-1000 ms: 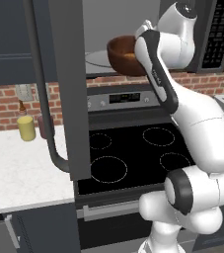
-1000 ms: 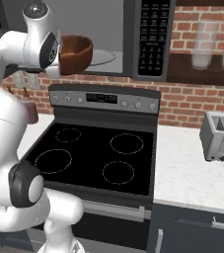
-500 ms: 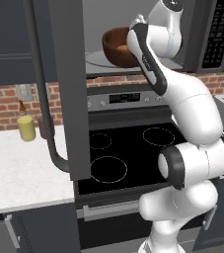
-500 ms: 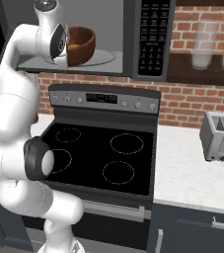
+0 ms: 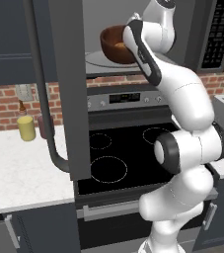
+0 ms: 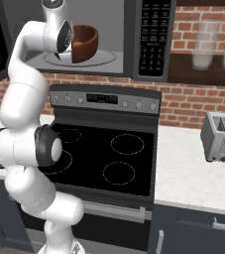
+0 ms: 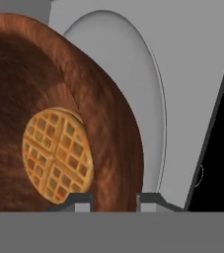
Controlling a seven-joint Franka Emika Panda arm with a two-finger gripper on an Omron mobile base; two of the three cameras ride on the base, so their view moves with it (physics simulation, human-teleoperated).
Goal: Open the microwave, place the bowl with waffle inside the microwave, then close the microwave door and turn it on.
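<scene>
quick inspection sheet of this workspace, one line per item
surface: white counter either side of a black stovetop.
job's things: microwave open, microwave door swung wide; bowl over the turntable, waffle inside it.
clutter: toaster on the right counter; yellow bottle on the left counter.
grippers: tool shut on the bowl rim, one finger inside, one outside.
cables: nothing seen.
surroundings: red brick wall; glasses on a shelf.
</scene>
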